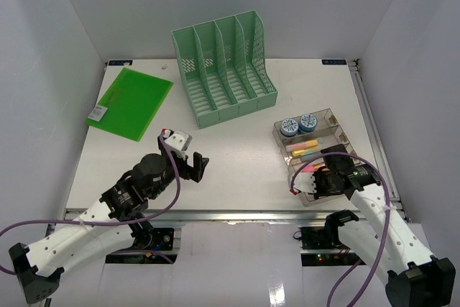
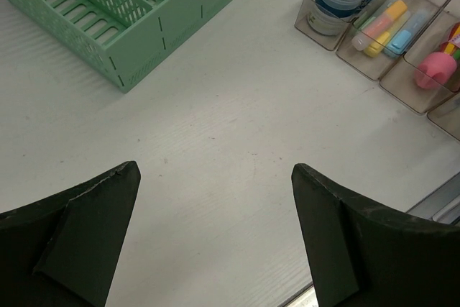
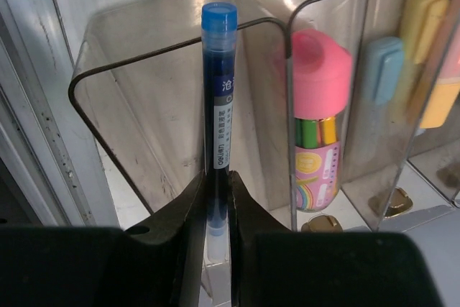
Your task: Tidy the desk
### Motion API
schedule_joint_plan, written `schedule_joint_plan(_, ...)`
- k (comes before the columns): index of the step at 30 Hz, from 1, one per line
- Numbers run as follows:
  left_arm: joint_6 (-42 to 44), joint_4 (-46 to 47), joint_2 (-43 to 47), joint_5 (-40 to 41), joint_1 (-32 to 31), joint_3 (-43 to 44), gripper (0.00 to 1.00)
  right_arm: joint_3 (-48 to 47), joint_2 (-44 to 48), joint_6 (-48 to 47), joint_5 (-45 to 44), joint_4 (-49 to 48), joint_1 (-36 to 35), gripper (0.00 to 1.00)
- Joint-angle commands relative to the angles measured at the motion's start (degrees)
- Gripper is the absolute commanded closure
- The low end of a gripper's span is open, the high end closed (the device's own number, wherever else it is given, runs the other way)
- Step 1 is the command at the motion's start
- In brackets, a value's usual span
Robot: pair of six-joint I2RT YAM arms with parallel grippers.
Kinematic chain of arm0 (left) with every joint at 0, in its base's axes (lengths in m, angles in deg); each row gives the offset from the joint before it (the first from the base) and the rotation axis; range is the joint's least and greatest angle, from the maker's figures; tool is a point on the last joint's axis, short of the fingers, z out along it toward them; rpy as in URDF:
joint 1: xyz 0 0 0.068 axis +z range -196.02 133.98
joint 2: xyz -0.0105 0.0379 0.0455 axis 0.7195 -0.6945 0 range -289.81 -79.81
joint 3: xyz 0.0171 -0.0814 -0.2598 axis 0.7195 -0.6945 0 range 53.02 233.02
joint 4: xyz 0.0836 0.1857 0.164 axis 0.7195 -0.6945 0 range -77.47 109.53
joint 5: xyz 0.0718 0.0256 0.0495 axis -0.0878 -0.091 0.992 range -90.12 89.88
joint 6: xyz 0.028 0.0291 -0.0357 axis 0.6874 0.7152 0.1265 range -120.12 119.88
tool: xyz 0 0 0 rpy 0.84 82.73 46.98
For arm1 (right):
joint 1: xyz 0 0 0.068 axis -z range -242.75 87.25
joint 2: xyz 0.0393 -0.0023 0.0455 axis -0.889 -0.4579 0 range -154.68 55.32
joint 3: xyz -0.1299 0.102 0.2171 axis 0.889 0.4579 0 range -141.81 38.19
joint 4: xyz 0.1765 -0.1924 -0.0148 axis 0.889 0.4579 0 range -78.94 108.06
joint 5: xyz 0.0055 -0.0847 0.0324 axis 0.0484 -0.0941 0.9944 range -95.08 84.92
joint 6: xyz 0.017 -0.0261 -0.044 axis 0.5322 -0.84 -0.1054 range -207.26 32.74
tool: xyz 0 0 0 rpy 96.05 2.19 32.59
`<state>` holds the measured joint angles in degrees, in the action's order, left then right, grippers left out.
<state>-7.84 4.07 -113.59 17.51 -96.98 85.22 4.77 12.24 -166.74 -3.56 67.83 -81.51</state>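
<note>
The file rack [image 1: 224, 70] stood at the back of the desk [image 1: 237, 170], near its middle. Left of it, toward the far left corner, lay a folder [image 1: 131, 103], with what seemed a small card [image 1: 98, 112] on its left edge. The stepped tray [image 1: 276, 131] sat at the right, well apart from the rack. Two round tins [image 1: 289, 127] filled its rearmost compartment, markers [image 1: 303, 150] lay in the one before it, and a capped tube [image 3: 320, 127] sat in the next. Into the nearest compartment reached a pen [image 3: 218, 98], clamped between the right gripper's [image 3: 217, 181] fingers.
</note>
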Motion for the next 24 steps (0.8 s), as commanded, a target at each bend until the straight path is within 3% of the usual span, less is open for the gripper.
schedule_joint_plan(1,0.86,-0.89,1.30,1.52,0.29,0.31,0.02,1.54,0.54,-6.59,-4.62,-0.47,0.09,0.84)
schedule_joint_plan(4,0.76,-0.89,1.72,1.85,0.25,0.21,0.02,2.97,0.56,-7.32,-6.75,-1.78,0.22,0.71)
schedule_joint_plan(7,0.41,-1.01,1.58,2.57,0.25,0.15,0.02,2.68,0.91,-7.39,-6.51,-2.35,0.32,0.44)
schedule_joint_plan(10,-0.16,-1.32,1.02,4.66,0.25,0.31,0.02,-1.44,0.90,-6.03,-4.06,-2.12,0.39,0.30)
schedule_joint_plan(14,-4.61,-2.96,0.24,8.66,0.25,0.86,0.02,-8.55,0.10,-3.21,0.83,-0.05,0.48,0.26)
schedule_joint_plan(20,-12.38,-7.65,-2.34,15.23,1.72,2.77,0.02,-21.85,-6.38,7.83,19.55,4.71,0.48,0.26)
schedule_joint_plan(22,-13.99,-8.44,-4.68,9.79,6.65,3.55,0.02,-23.29,-9.74,13.37,28.70,3.69,0.42,0.26)
schedule_joint_plan(24,-15.32,-8.75,-6.83,2.54,16.54,3.93,0.02,-23.40,-13.35,17.86,37.57,-0.12,0.41,0.26)
